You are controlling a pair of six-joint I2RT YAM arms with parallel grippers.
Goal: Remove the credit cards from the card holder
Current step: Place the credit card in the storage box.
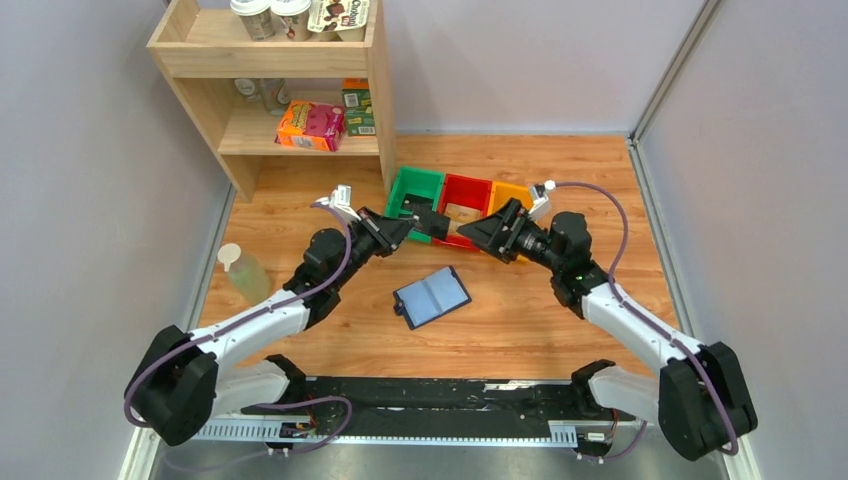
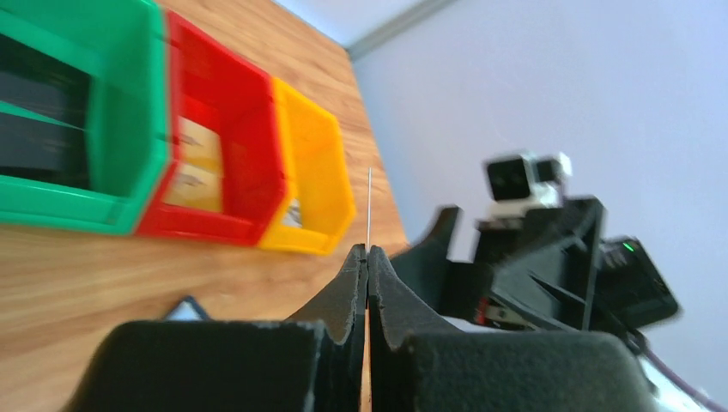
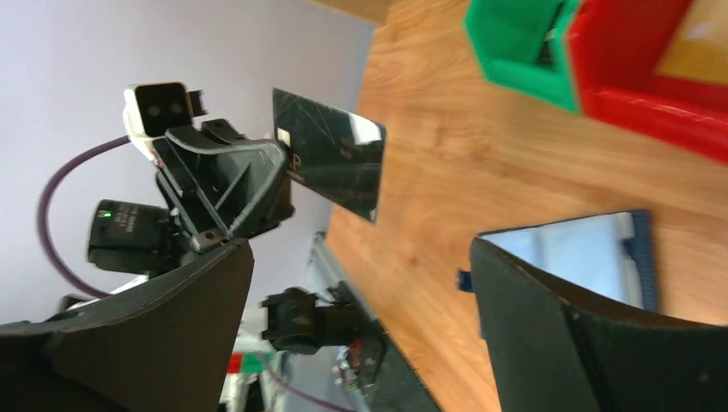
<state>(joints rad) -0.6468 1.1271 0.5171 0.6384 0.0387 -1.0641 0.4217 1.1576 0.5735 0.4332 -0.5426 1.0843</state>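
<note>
The left gripper point(image 2: 367, 257) fills the foot of its own wrist view, its two fingers pressed together on a thin card point(image 3: 330, 154) that shows there only as an edge-on line rising from the tips; the right wrist view shows the same card broadside, black and glossy, pinched by one short end and held clear of the table point(image 1: 560, 330). Its long axis runs out from the left fingers toward the right gripper point(image 3: 362, 245), roughly along the line of the table's far edge. The right gripper faces it from just beside, fingers spread wide with nothing between them, so the card is the left arm's alone.

The card hangs over the near rims of the green bin point(image 2: 129, 146) and the red bin point(image 2: 249, 163); the yellow bin point(image 2: 318, 189) stands beyond them toward the table's right edge. The green bin has dark flat things in it, though I cannot tell for sure that they are cards. If a drop is the coming move, it turns on this: the green bin lies just past the left fingertips on the far side, so the left arm is the nearer one.

The holder point(image 1: 432, 297) lies open near the table's middle, on the near side of both grippers and apart from them; whether any cards remain in its pockets cannot be made out.
</note>
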